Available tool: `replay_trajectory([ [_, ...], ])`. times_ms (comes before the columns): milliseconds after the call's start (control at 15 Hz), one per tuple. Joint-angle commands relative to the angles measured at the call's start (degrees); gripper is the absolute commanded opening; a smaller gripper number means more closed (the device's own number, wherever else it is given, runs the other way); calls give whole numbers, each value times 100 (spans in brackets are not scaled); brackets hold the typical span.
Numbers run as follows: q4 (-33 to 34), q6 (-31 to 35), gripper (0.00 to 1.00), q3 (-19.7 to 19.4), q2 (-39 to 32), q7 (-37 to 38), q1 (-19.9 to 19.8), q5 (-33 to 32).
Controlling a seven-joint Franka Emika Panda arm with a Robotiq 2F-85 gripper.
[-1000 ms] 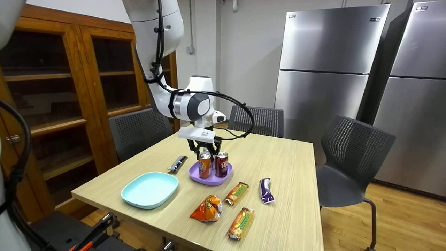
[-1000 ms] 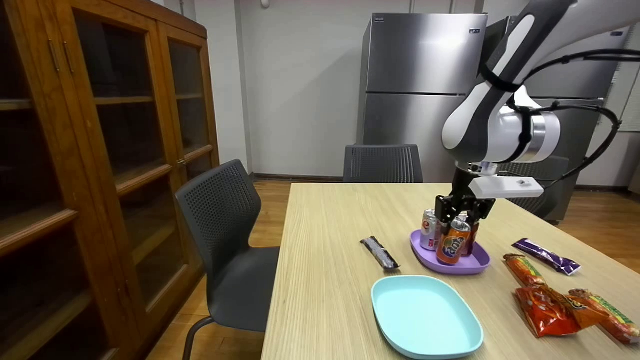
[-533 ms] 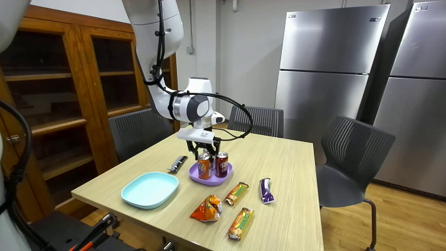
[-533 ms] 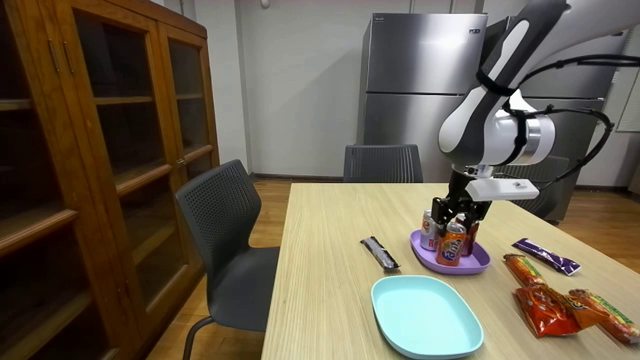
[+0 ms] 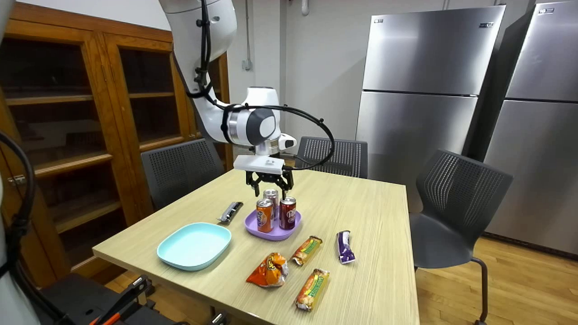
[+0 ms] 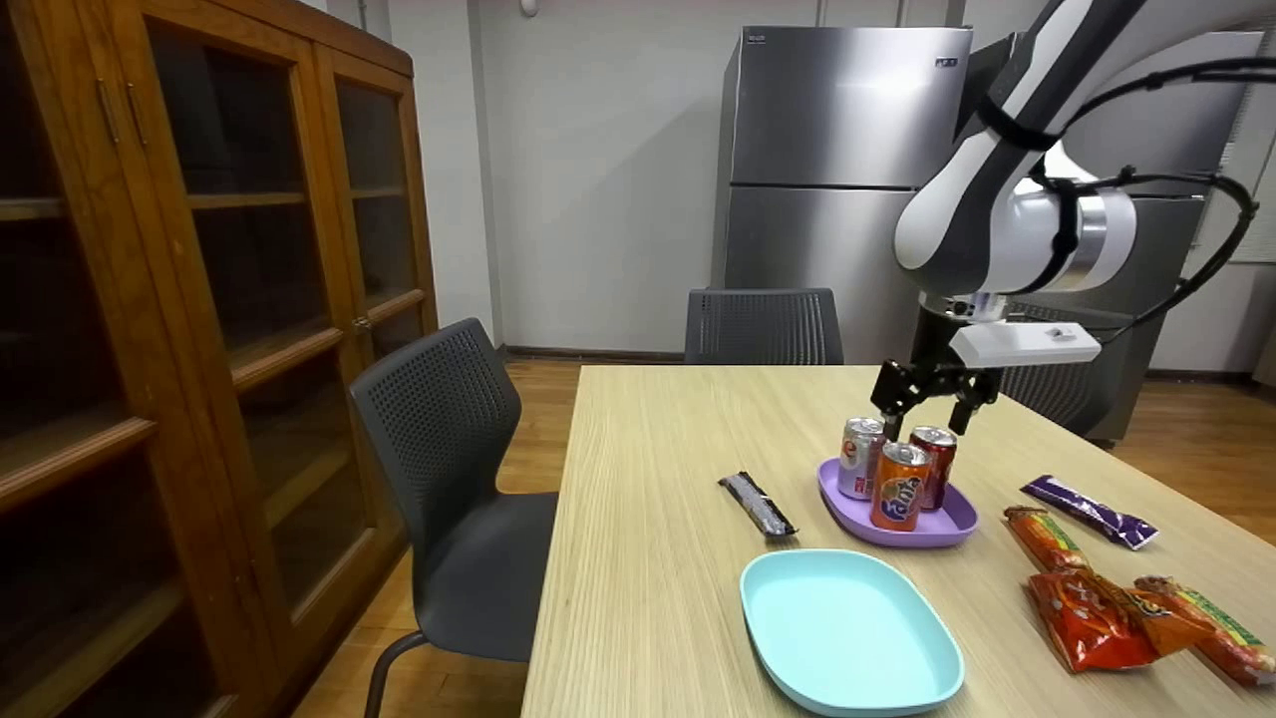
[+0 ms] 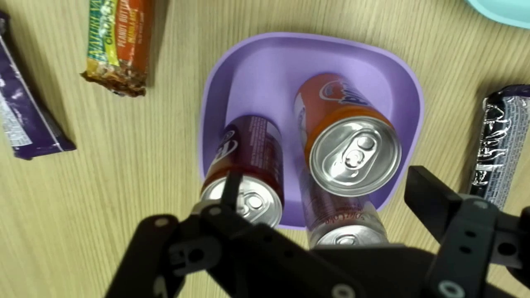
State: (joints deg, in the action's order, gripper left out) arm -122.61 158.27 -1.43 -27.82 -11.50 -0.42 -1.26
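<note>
Hovering gripper (image 5: pixel 270 194), jaws spread wide; orange Fanta can (image 6: pixel 899 489), silver-topped, upright on purple plate (image 7: pixel 265 74).

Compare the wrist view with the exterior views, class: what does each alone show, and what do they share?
Wrist view only: legible "Diet Coke" lettering on the silver can and "Peanut Butter" on a granola bar.

Exterior views only: refrigerators, chairs, wooden cabinet, orange snack bag, second granola bar.

Both: silver can, orange can and dark red can standing in the purple tray; purple-wrapped bar; dark-wrapped bar; turquoise tray, only an edge in the wrist view; open end effector.
</note>
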Motion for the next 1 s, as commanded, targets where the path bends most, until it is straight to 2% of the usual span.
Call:
replay_trajectory([
  [0,-571,-470,100,-119,886,60,-128,-252],
  [333,-1135,-792,100,-281,1672,-99,-401,-244],
  [600,-1534,-849,100,-301,2077,-423,-771,201],
  [667,-1579,-836,100,-349,2110,-447,-852,290],
  [733,-1328,-702,100,-344,1776,-200,-706,74],
  [933,-1462,-703,100,-399,1901,-273,-816,159],
])
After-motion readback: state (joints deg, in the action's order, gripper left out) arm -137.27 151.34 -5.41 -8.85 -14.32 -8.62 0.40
